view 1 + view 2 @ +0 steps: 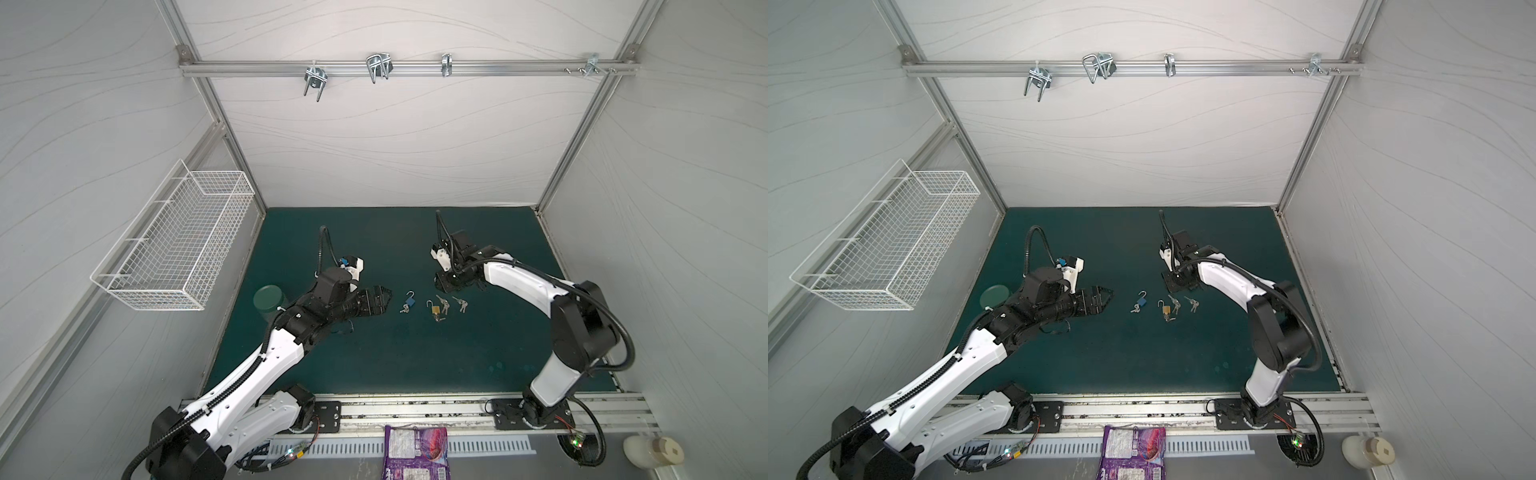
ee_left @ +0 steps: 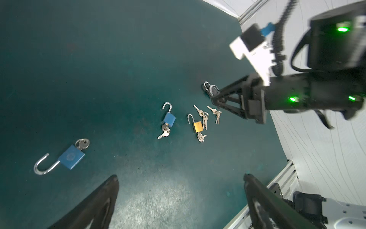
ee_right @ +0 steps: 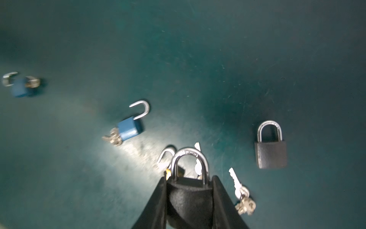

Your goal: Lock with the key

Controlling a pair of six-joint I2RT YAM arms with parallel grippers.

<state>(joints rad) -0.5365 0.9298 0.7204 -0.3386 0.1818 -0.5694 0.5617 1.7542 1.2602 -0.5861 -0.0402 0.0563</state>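
While the left tool (image 2: 179,176) stands spread, the right tool (image 3: 189,178) pinches a grainy black, chrome-shackled padlock (image 3: 188,198).

The desk (image 3: 217,59) wears a matt, dark green covering, scuffed and finely scratched. The black padlock (image 3: 188,196) has a grainy matt body under a polished metal shackle (image 3: 189,151); the blue padlock (image 2: 169,119) looks smooth-painted, the keys (image 3: 244,205) bright metal.
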